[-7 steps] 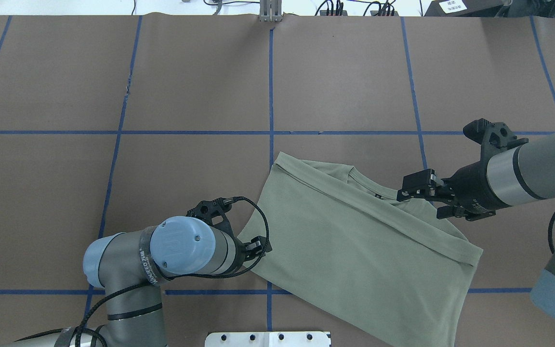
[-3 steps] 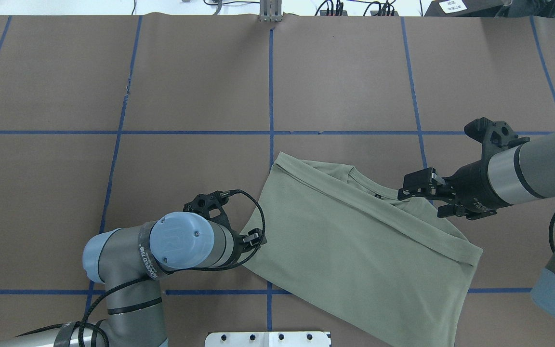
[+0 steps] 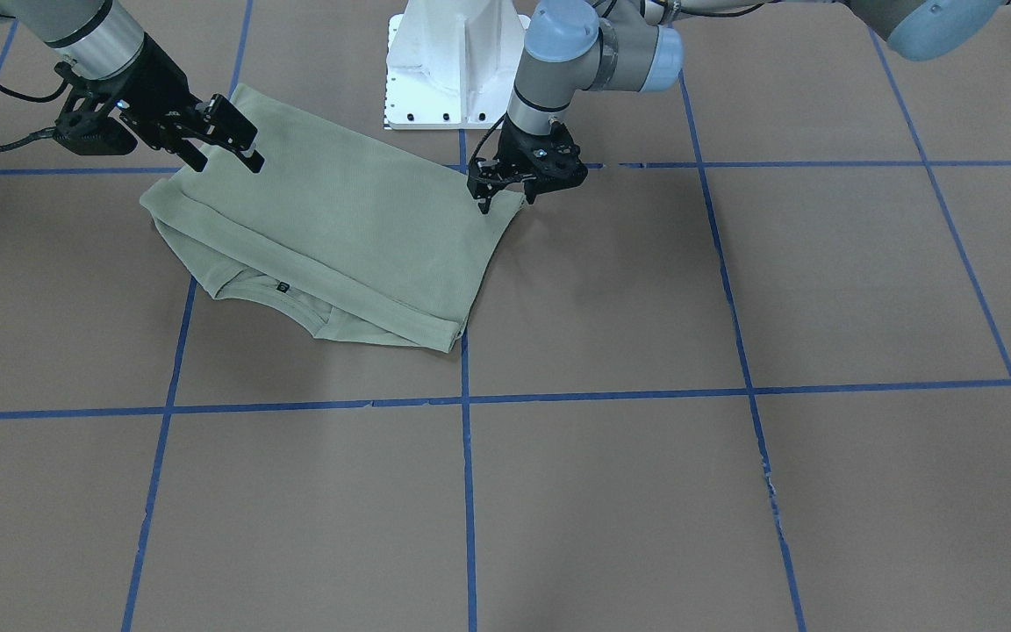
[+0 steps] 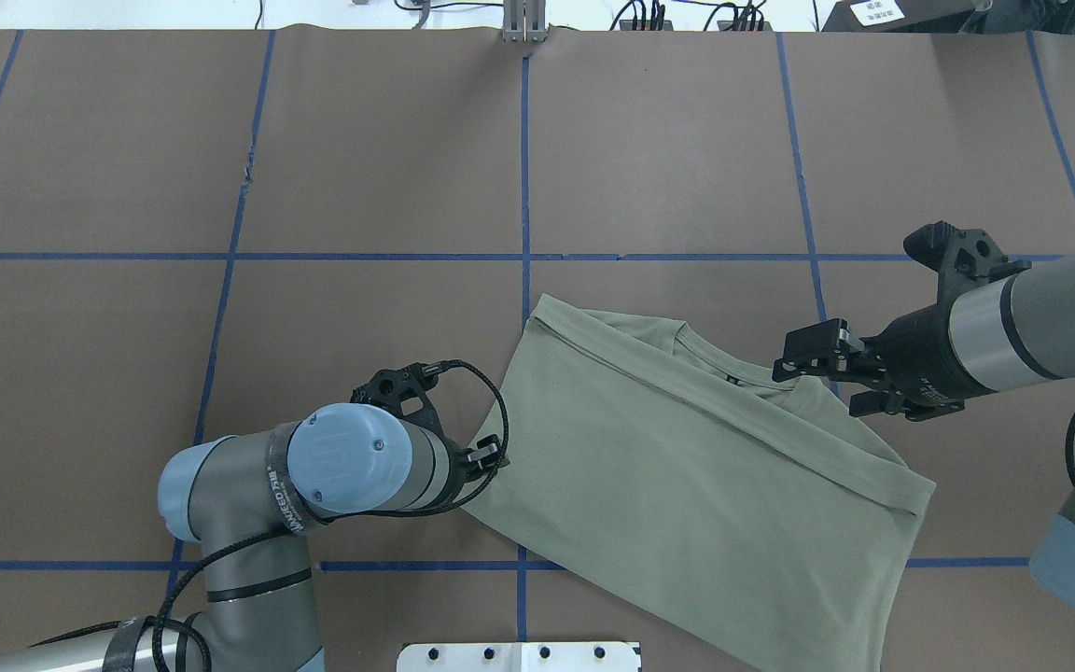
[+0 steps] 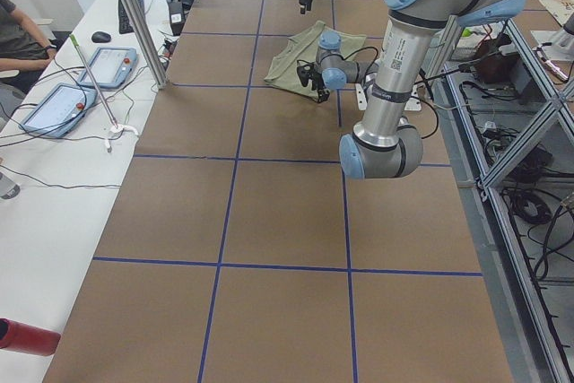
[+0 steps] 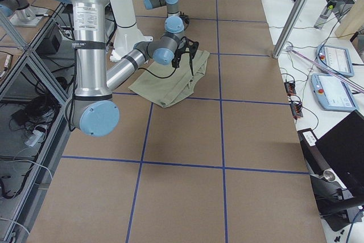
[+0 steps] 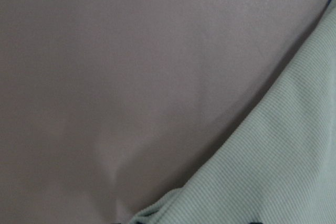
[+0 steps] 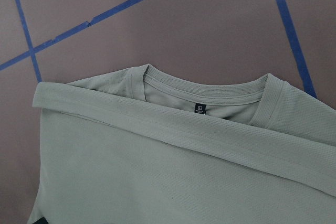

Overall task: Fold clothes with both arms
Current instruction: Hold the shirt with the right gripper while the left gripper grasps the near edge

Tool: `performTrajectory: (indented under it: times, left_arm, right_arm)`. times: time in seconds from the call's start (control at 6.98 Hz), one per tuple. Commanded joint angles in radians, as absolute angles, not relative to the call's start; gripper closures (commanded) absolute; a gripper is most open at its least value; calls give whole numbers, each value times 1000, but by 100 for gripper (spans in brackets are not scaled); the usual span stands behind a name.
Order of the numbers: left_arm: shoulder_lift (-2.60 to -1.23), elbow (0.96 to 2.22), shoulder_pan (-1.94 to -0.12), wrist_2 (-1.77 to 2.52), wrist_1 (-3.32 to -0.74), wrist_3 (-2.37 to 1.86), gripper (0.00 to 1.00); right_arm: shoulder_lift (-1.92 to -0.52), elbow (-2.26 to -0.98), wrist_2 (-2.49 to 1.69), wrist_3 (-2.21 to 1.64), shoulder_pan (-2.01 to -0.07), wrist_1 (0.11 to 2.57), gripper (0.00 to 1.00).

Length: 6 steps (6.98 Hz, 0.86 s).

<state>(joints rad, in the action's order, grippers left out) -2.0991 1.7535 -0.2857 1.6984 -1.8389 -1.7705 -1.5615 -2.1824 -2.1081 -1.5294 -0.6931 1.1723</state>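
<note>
The pale sage-green shirt [image 4: 687,485] lies folded flat on the brown table, its collar and black neck label [image 8: 200,108] peeking out from under a folded band. My left gripper [image 3: 505,200] points down at the shirt's [image 3: 339,228] corner nearest the pedestal, open, fingers astride the edge. The left wrist view shows only that fabric edge [image 7: 283,171] and bare table. My right gripper [image 4: 817,385] hovers open over the collar end, holding nothing; in the front-facing view this right gripper [image 3: 225,164] hangs above the cloth.
The white pedestal base [image 3: 453,61] stands just behind the shirt. Blue tape lines [image 4: 524,168] grid the brown table. Beyond the far edge a side bench holds tablets [image 5: 108,65], and a person's arm [image 5: 18,38] rests there.
My left gripper has slid a little left and away from the pedestal side along the shirt's edge. The right gripper has barely moved. The shirt has not moved.
</note>
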Motion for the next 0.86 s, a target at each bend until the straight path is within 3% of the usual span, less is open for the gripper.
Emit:
performTrajectory:
  times: [0.0,0.29,0.43,0.57,0.72]
  left_arm:
    - [-2092,1755,-285,1700,-1838,-1793,59]
    - [-2089,1767,-285,1707,-1829,-1801,68]
    - [-2089,1770,-285,1707,-1829,-1819,92]
    - [-2091,1775,-282,1707,-1827,-1871,100]
    - [-2092,1775,-282,1707,-1824,-1881,100]
  right_arm:
    - [-1563,-2181,-2109,-1529,-696,1173,0]
    - [-1566,-2181,-2109,-1529,-696,1173,0]
    - [-1566,-2180,-2109,-1529,-698,1173,0]
    - [-1569,-2181,-2109,-1529,-698,1173,0]
    - [-1569,-2183,-2109,-1529,-701,1173,0]
